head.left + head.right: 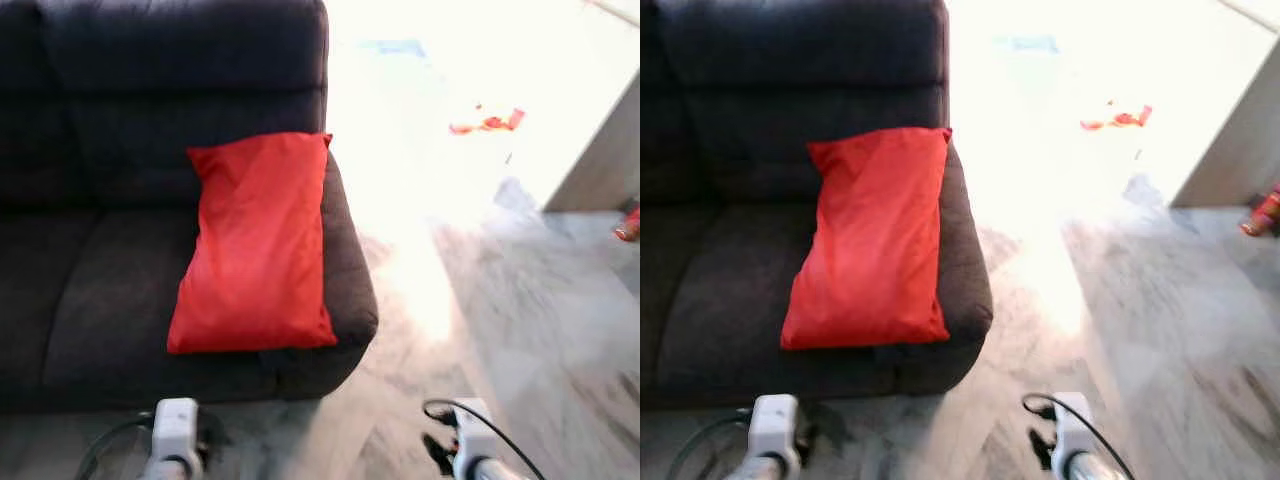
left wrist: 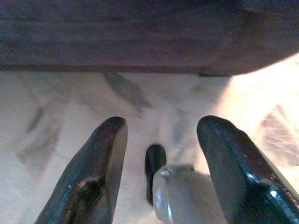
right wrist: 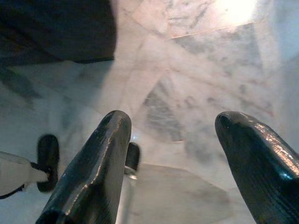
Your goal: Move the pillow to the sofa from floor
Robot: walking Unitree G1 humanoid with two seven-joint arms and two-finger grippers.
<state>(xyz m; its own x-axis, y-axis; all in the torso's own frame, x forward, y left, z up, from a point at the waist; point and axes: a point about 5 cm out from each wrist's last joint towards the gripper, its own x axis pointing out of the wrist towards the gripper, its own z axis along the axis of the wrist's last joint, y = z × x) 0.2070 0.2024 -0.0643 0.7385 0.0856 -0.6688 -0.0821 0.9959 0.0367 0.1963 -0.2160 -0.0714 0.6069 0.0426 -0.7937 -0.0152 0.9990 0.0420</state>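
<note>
**A:** Which step is this?

**B:** The end of it, I'd judge. The red pillow already lies on the sofa, on the right end of the seat, its far edge leaning on the backrest and its right side against the armrest. Nothing of it touches the floor.

**A:** And the pincers?

**B:** Both hang low over the marble, near the sofa's front. The left gripper has its fingers spread with nothing between them; the right gripper likewise, wide apart and empty.

**A:** So what next?

**B:** Probably just checking that the pillow sits steady.

**A:** Anything unclear?

**B:** The far floor is washed out by glare. Some red scraps there are too blurred to name, and a red thing is cut off at the right edge.
</note>
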